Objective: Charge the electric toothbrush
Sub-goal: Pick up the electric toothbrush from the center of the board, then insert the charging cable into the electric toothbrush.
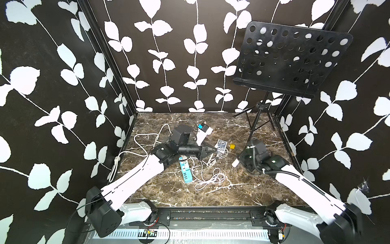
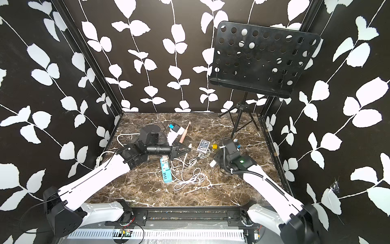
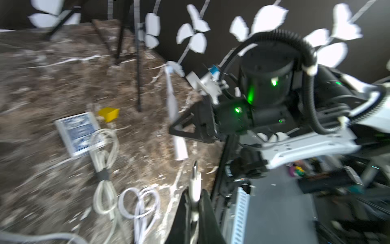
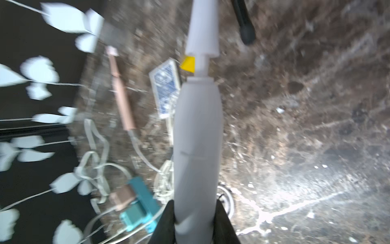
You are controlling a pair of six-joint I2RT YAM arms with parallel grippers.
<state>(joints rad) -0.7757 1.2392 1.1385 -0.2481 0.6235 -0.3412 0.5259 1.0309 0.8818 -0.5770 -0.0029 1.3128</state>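
Currently right gripper [image 4: 195,209] clamps the white toothbrush [image 4: 197,137], while left gripper [image 3: 194,200] pinches a white cable plug [image 3: 194,181]

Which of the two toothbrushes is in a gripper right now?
The white toothbrush, clamped in the right gripper. The pink toothbrush lies on the table, not held.

Cables [image 1: 207,181] crowd the middle; front table [image 1: 242,194] bare.

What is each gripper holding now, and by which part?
The right gripper holds the white toothbrush by the lower handle. The left gripper pinches the white cable just behind its plug.
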